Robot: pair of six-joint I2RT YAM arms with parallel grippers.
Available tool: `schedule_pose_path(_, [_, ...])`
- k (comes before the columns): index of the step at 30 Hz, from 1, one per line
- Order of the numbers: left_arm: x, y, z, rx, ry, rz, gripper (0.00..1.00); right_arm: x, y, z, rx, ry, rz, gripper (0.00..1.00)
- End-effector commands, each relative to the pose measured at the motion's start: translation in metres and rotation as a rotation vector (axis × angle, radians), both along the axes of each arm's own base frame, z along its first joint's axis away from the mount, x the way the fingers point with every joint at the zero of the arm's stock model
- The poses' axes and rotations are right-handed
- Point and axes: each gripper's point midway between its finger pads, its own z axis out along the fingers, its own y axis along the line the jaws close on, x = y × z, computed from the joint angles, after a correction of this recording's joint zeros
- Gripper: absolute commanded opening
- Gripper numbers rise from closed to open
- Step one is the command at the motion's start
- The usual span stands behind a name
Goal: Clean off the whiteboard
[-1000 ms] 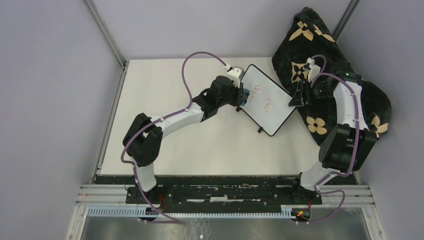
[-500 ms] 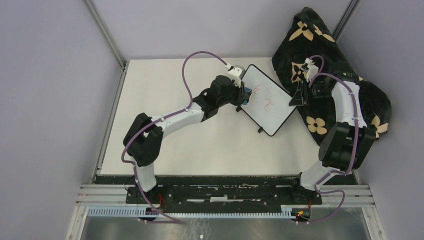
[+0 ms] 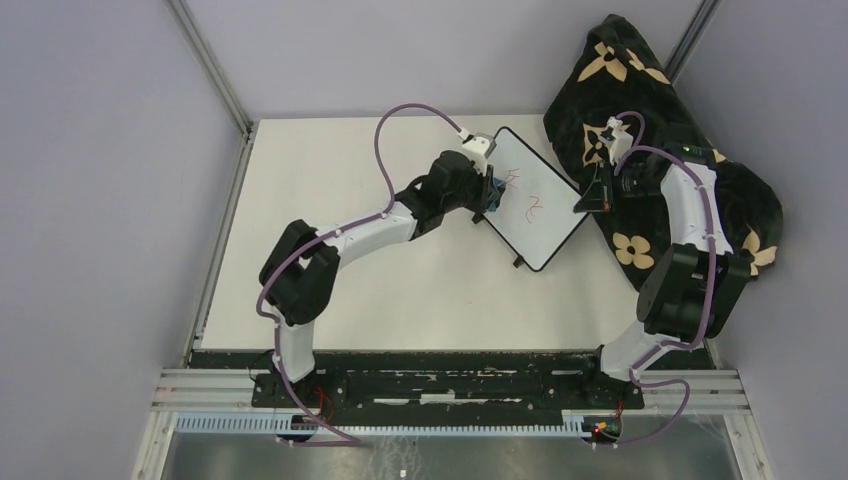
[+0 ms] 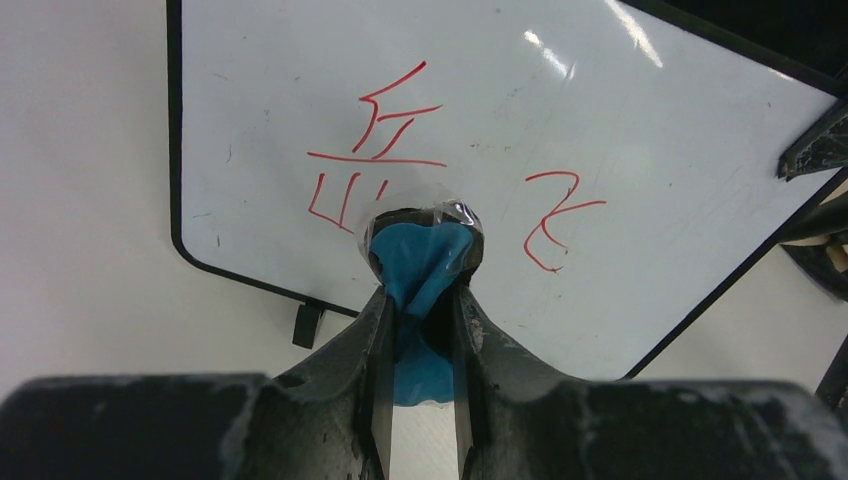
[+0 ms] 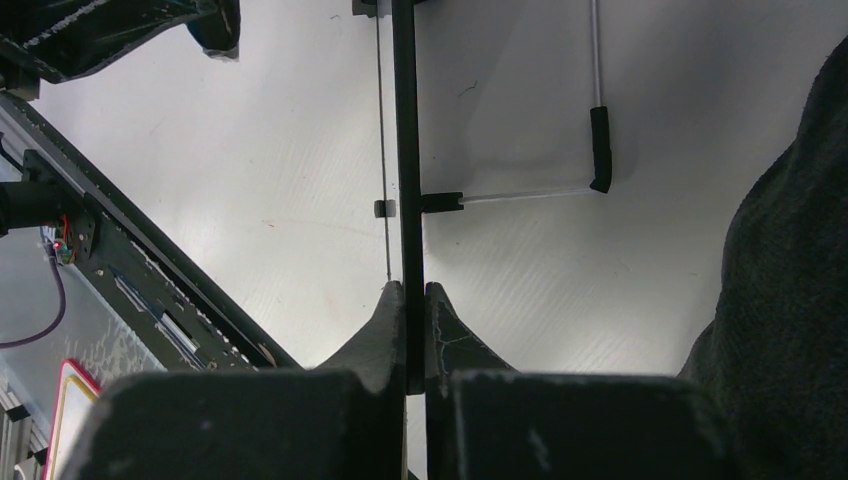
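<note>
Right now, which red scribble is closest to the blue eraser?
The bigger, angular scribble, right at the eraser tip; the small curly one lies apart, nearer the right gripper.

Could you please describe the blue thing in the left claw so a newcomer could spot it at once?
On the table, far right, beside the black flowered blanket, is the whiteboard. The left claw holds a blue wad against its face, next to the red scribbles; nothing else there is blue.

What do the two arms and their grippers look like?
The left arm and right arm have white links and bulky black joints. A purple cable runs along each. The left gripper and right gripper are black, with two tapered, scuffed fingers.
</note>
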Motion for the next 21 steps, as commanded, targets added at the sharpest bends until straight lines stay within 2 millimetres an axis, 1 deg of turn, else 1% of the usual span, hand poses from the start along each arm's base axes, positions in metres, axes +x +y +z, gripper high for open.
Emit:
schedule_pose_path(1, [0.017, -0.012, 0.040, -0.028, -0.100, -0.009, 0.03, 0.007, -0.008, -0.001, -0.045, -0.027, -0.001, 0.01])
schedule_pose_path(4, [0.025, -0.014, 0.037, -0.005, -0.113, -0.008, 0.03, 0.007, -0.010, -0.001, -0.057, -0.028, -0.001, 0.01])
schedule_pose_path(7, [0.037, -0.014, 0.039, 0.007, -0.131, 0.004, 0.03, 0.005, -0.011, -0.003, -0.073, -0.029, 0.008, 0.01])
schedule_pose_path(15, [0.070, -0.016, 0.041, -0.029, -0.152, -0.027, 0.03, 0.004, -0.014, -0.004, -0.093, -0.039, 0.019, 0.01])
schedule_pose_path(20, [0.083, -0.029, 0.040, -0.039, -0.171, -0.063, 0.03, 0.004, -0.013, -0.002, -0.092, -0.044, 0.025, 0.01])
schedule_pose_path(21, [0.086, -0.031, 0.037, -0.038, -0.171, -0.066, 0.03, 0.004, -0.013, -0.002, -0.092, -0.046, 0.026, 0.01])
